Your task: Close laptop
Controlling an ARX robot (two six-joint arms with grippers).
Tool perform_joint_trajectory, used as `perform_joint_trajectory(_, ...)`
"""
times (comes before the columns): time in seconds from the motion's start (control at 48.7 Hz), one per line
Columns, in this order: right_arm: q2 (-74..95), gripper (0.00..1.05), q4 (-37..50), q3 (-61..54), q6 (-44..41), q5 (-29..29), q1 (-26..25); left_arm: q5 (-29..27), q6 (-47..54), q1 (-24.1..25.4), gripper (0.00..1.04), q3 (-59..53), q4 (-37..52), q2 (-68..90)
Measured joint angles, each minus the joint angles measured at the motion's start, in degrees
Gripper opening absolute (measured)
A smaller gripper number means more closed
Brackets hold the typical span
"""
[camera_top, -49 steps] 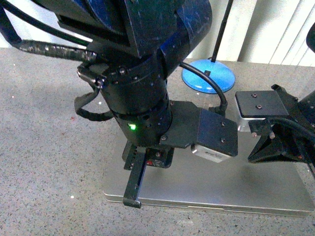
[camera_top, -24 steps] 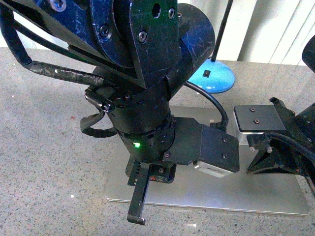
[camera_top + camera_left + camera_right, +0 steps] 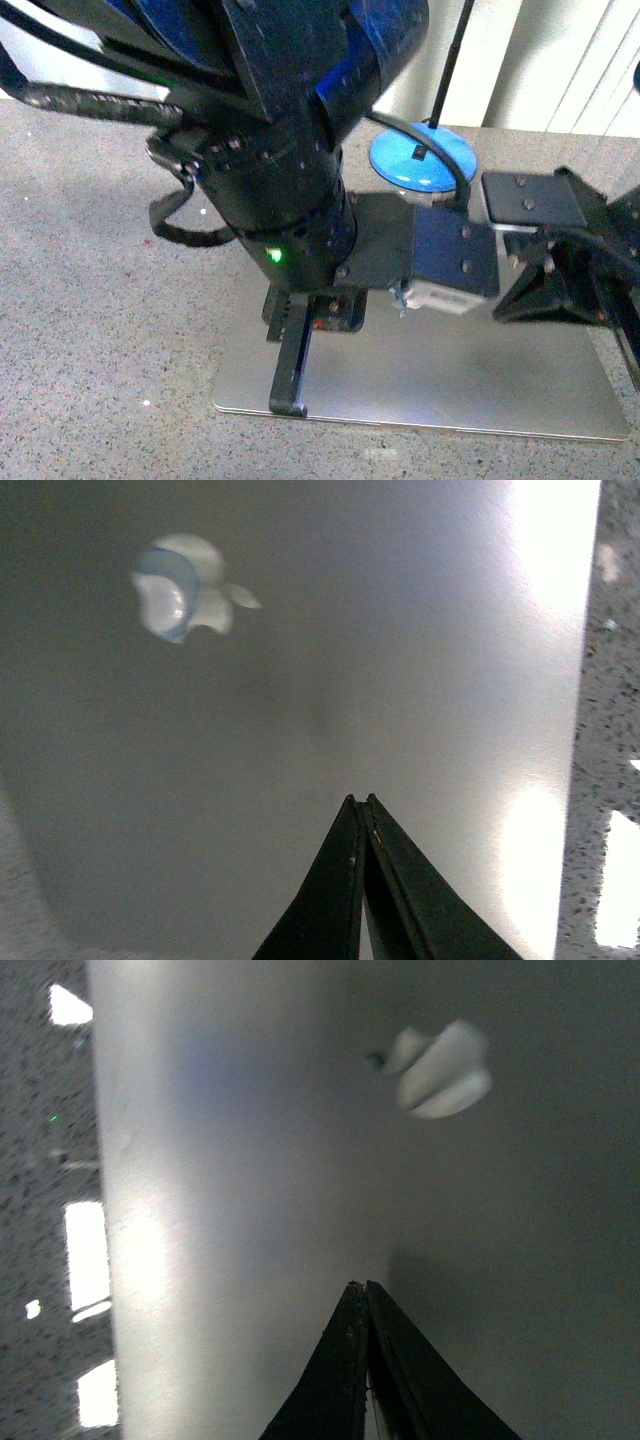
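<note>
Laptop: I see the laptop [image 3: 450,370] lying flat with its lid down and its silver-grey top facing up, a little right of the middle of the scene.
Bench: the grey speckled bench [image 3: 100,330] carries the laptop, with bare surface to the left and along the near edge.
Logo: the shiny logo [image 3: 185,585] shows on the lid in both wrist views, blurred in the right one.
Left pincer: the left pincer [image 3: 362,805] has its two black fingers pressed together with nothing between them. It points down over the near left part of the lid, close to the near edge.
Right pincer: the right pincer [image 3: 362,1288] is likewise closed on nothing, its fingers meeting in a point above the right part of the lid.
Contact: from my feeds I cannot tell whether either tip touches the lid or hangs just above it.
Left arm: the bulky black left arm [image 3: 290,200] fills the upper left of my front view, and a green light [image 3: 272,256] glows on it.
Lamp: the round blue lamp base [image 3: 425,160] sits on the bench beyond the far edge of the laptop, with a thin dark stem rising from it.
</note>
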Motion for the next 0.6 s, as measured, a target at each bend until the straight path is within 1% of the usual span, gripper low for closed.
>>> perform_joint_trajectory(0.062, -2.34, 0.03, 2.78, 0.00, 1.44, -1.57, 0.00, 0.59, -0.39, 0.52, 0.04, -0.31, 2.23, -1.77)
perform_joint_trajectory(0.164, -6.99, 0.03, 8.35, -0.37, 4.39, -4.39, 0.22, 3.15, -2.32, 1.97, 0.04, -2.34, 8.55, -5.97)
perform_joint_trajectory(0.247, -9.88, 0.03, 11.43, -0.74, 6.12, -4.98, 0.52, 4.15, -4.02, 2.80, 0.04, -3.58, 12.09, -8.55)
perform_joint_trajectory(0.349, -13.29, 0.03, 16.09, -2.16, 7.58, -5.29, 1.09, 5.44, -8.35, 4.33, 0.04, -5.75, 17.44, -12.90)
perform_joint_trajectory(0.452, -17.44, 0.03, 22.86, -4.55, 10.51, -5.42, 2.34, 6.03, -12.61, 6.10, 0.04, -8.11, 22.51, -17.99)
perform_joint_trajectory(0.534, -20.50, 0.03, 27.96, -6.34, 13.64, -4.39, 3.19, 5.38, -17.09, 7.56, 0.04, -10.54, 27.04, -22.62)
perform_joint_trajectory(0.596, -23.30, 0.03, 31.45, -7.74, 16.11, -3.69, 3.69, 5.07, -22.91, 8.87, 0.04, -13.05, 30.97, -27.32)
